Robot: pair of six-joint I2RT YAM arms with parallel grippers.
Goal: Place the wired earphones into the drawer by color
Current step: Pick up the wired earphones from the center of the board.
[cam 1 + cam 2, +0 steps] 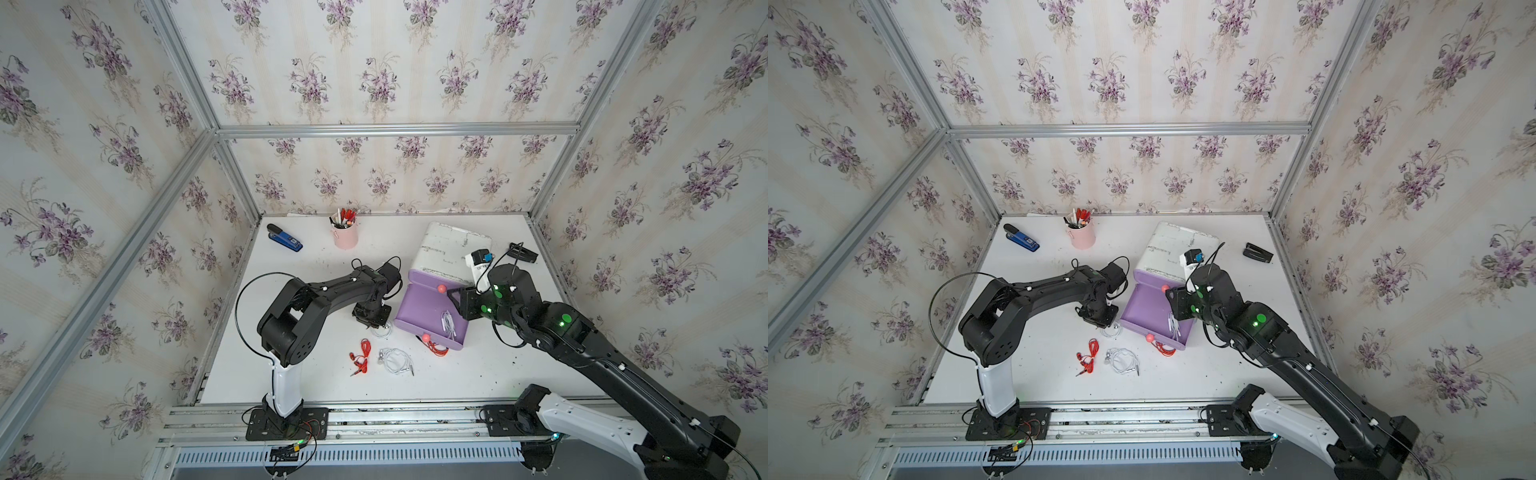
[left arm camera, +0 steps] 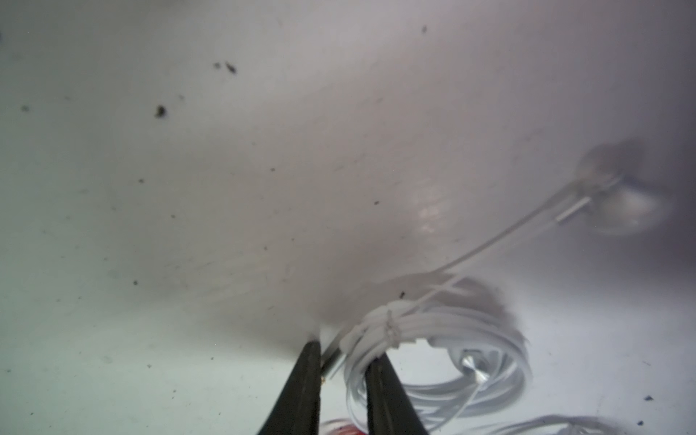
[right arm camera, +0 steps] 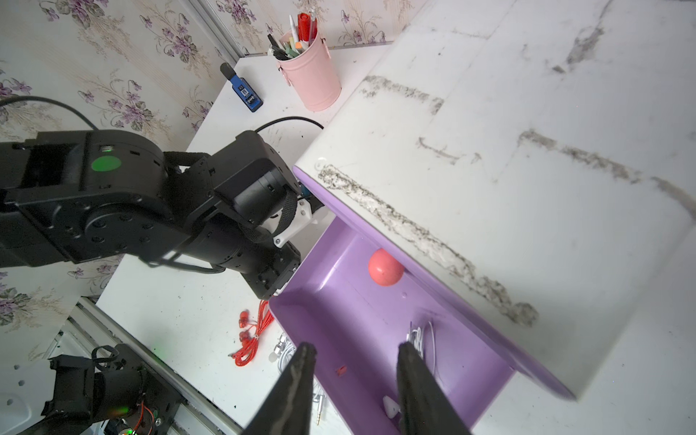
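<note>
A white earphone bundle lies on the table beside the open purple drawer, red earphones nearby. The left gripper, nearly closed, is closing around its cords. The right gripper hangs half-open and empty over the drawer.

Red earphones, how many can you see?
2. The loose red bundle lies on the table; the tucked red bundle peeks out below the purple drawer. More may be hidden.

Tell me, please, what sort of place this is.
Probably a robot test cell dressed as a home desk: an aluminium frame lined with floral wallpaper, left arm and right arm bolted to a front rail, a pen cup and stapler on the table.
</note>
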